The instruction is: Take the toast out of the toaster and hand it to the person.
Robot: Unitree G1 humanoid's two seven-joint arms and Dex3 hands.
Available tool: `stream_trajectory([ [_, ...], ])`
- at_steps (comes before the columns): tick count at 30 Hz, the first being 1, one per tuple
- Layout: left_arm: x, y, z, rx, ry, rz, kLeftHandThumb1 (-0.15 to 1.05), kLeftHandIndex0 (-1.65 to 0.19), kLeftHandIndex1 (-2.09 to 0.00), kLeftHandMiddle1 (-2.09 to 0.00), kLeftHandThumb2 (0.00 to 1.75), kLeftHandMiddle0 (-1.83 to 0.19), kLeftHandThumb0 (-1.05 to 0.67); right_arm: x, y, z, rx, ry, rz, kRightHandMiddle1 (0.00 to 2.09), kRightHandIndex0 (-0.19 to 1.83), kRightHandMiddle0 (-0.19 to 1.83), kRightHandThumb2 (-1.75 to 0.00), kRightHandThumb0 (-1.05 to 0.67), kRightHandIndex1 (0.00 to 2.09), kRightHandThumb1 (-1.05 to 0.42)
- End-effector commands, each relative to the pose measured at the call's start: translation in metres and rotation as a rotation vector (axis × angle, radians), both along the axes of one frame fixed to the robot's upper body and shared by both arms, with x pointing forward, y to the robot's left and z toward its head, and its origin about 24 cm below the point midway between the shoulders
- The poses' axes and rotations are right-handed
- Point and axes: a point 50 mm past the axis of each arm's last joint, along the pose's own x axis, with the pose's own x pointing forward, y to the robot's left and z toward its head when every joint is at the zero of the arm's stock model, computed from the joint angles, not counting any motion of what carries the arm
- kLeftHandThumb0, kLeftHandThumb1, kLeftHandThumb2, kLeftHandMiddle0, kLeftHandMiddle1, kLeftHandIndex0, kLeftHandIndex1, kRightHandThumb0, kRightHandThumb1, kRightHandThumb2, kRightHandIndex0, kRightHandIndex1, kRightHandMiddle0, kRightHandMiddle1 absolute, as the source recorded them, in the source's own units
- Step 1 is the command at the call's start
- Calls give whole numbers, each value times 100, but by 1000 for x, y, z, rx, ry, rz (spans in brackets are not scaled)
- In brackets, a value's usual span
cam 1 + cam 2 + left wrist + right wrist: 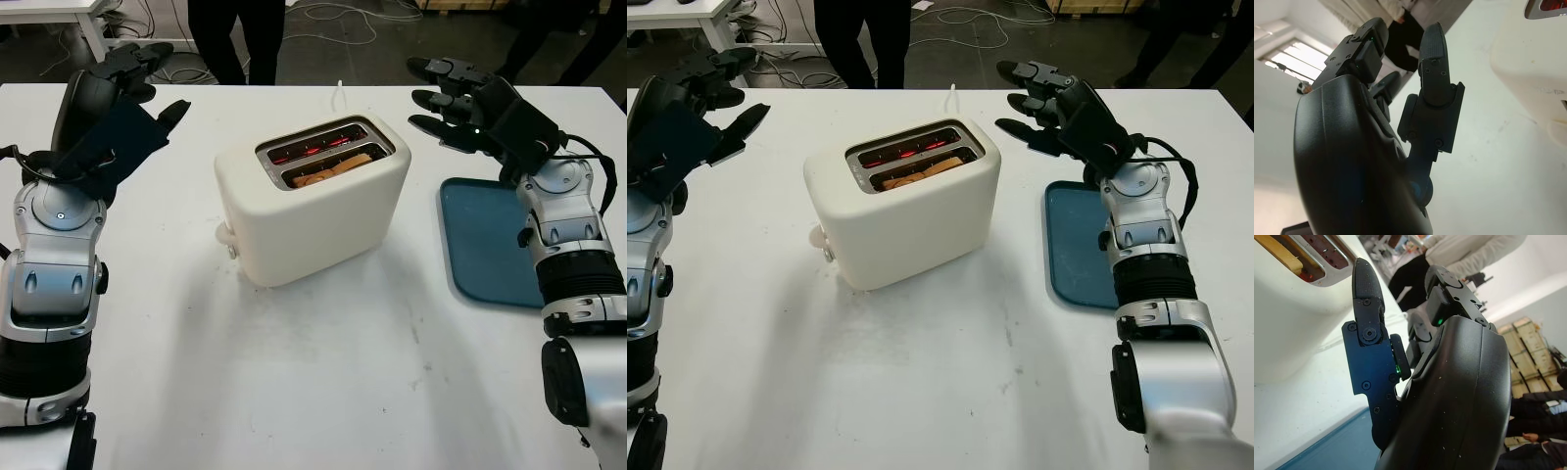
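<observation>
Toast [333, 170] sits low in the near slot of the cream toaster [312, 201] at mid-table. I see my right hand [453, 103] open and empty, raised just right of the toaster beside the blue tray [487, 240]; my left hand [132, 93] open, farther off left.

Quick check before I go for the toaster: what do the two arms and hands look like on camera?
Both arms are silver-grey metal segments with black ribbed bands between joints. The left hand and right hand are black, each with a smooth rounded shell and three jointed fingers with textured pads and visible screws. A black cable loops beside the right wrist, and small green lights glow on the finger modules.
</observation>
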Motion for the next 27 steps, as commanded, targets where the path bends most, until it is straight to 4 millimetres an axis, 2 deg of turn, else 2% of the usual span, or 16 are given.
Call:
stream_trajectory([
  [1, 0, 3, -4, -4, 13, 8, 92, -42, -12, -94, 36, -5, -52, 1, 0, 7, 14, -26, 3, 0, 42, 41, -18, -59, 0, -92],
  [27, -1, 2, -3, 10, 14, 17, 92, -42, -13, -91, 37, -6, -53, 2, 1, 7, 11, -29, 6, 1, 44, 43, -18, -61, 1, -92],
])
